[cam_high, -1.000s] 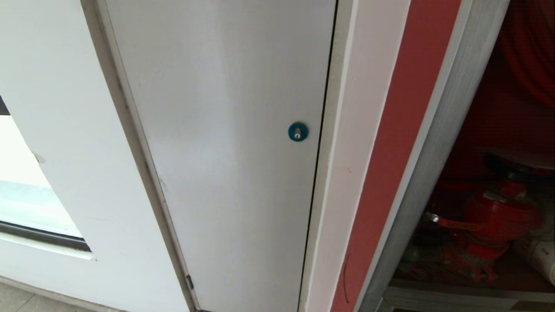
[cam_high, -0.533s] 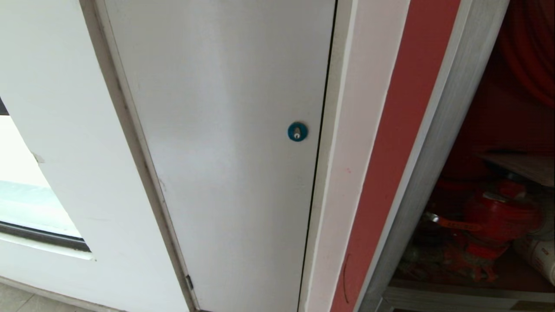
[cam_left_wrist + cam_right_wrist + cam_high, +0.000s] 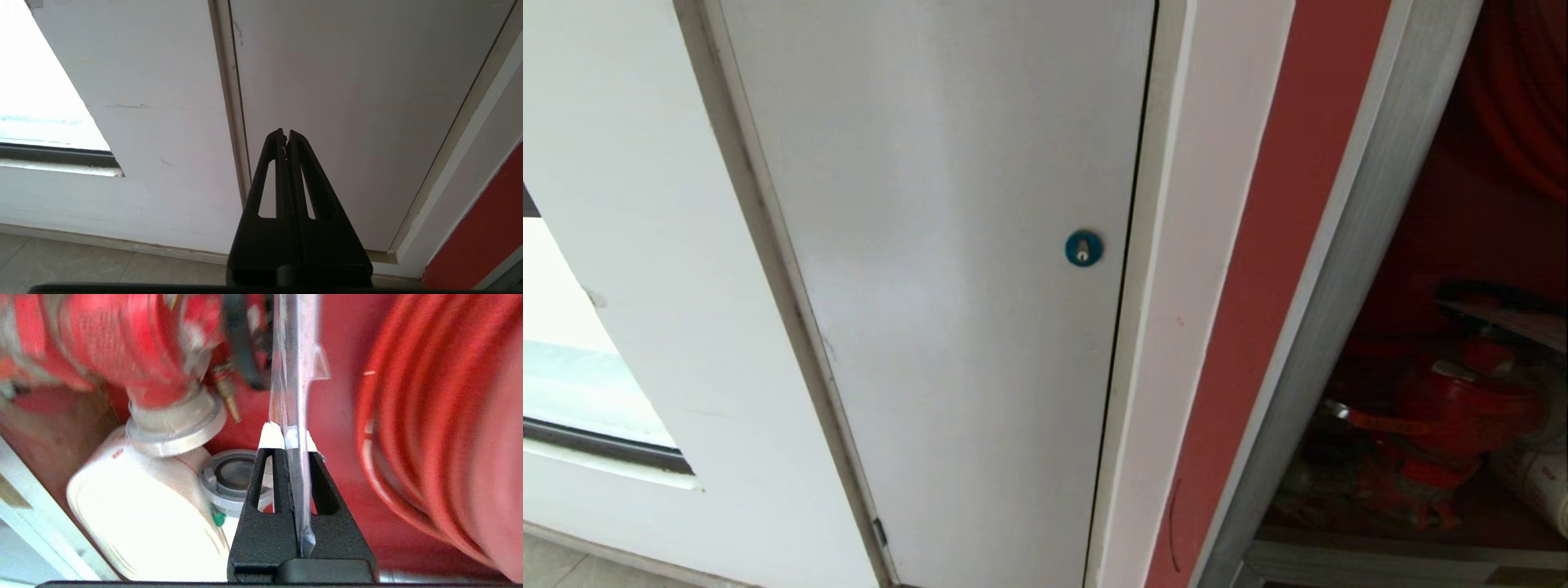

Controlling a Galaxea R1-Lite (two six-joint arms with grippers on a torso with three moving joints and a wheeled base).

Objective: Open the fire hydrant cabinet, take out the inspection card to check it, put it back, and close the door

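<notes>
The fire hydrant cabinet (image 3: 1347, 269) stands open at the right of the head view, a brushed silver frame around a red interior. Its door is out of view. Inside the cabinet, my right gripper (image 3: 288, 439) is shut on the inspection card (image 3: 292, 375), a thin sheet in a clear sleeve seen edge-on between the fingers. In the head view the card (image 3: 1527, 320) shows as a flat sheet above the red valve (image 3: 1462, 408). My left gripper (image 3: 286, 134) is shut and empty, parked low before the grey-white panel (image 3: 351, 102).
A red hose reel (image 3: 441, 416) fills the space beside the card, and a white rolled hose (image 3: 135, 514) with silver couplings (image 3: 233, 477) lies on the other side. The grey-white panel with its round blue lock (image 3: 1084, 248) stands left of the cabinet. A window opening (image 3: 572, 367) is at far left.
The held card has shifted and tilted inside the cabinet opening, drawing toward the right edge of the head view. The left arm and the camera have stayed still.
</notes>
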